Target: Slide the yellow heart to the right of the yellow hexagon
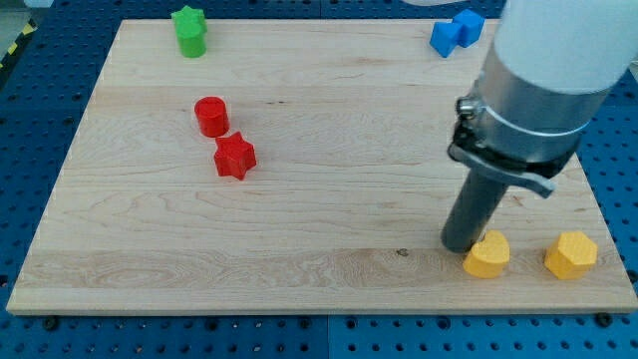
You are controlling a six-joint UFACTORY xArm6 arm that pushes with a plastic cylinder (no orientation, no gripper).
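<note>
At the view's bottom right, my tip point(460, 245), a tool gripping nothing, touches the yellow heart point(487, 255) near the yellow hexagon point(571, 255).

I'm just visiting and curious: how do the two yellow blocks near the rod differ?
The yellow heart sits right against my tip; the yellow hexagon stands apart, further toward the view's right. The heart looks notched and rounded, the hexagon flat-sided. Both are yellow, similar in size, near the board's bottom edge.

Near the worktop point(319, 199) bottom edge, yellow heart point(486, 254) left of yellow hexagon point(570, 255), my tip point(460, 244) touching the heart's left.
</note>
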